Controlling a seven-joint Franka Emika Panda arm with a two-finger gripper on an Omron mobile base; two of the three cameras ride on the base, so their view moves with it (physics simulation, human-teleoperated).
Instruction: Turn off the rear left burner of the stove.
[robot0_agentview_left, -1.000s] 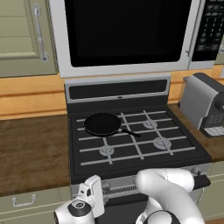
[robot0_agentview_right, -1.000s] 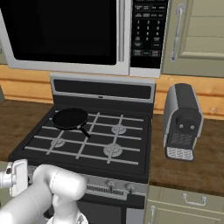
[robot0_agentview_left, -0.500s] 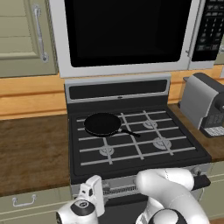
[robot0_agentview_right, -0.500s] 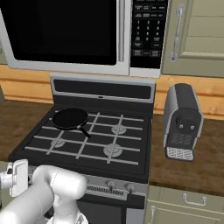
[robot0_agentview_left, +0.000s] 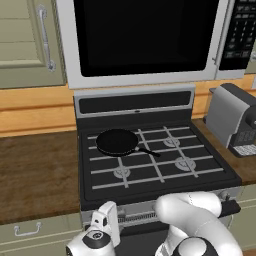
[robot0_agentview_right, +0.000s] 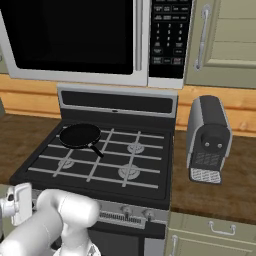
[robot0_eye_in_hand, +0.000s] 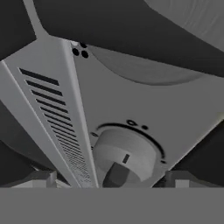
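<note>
Stove (robot0_agentview_left: 160, 172): wide black gas range between 2 stretches of brown worktop (robot0_agentview_left: 35, 175), under the microwave (robot0_agentview_left: 145, 40); 4 burner heads under pale grate bars.
Rear left burner: back-left corner of the cooktop, covered by a black frying pan (robot0_agentview_left: 117, 141) with its handle pointing toward the middle of the grates; no flame discernible either way.
Knob strip (robot0_agentview_right: 125, 214): silver band along the front edge of the stove, facing out toward the base; small round knobs visible toward its right part in the right base view.
Target knob (robot0_eye_in_hand: 124, 157): round grey dial with a raised bar and a dark index mark, seated in a ringed recess on the silver panel, louvred vent slats just beside it; presumably the rear-left control, judged from the arm's place at the left end of the strip, not confirmed.
Gripper (robot0_eye_in_hand: 109, 177): low at the front left of the stove, pointing at the strip; knob dead ahead and very near, centred between the 2 tips.
Gripper state: spread apart, 1 fingertip (robot0_eye_in_hand: 41, 178) on each side of the dial, neither visibly touching it.
Key relation: knob axis at a clear slant to the gripper's approach; raised bar lying steeply across the line between the tips.
Next move, as a judgement: short advance, closing on the dial, then a twist to off.
Risk: tips pinching only the rim and slipping during the turn.
</note>
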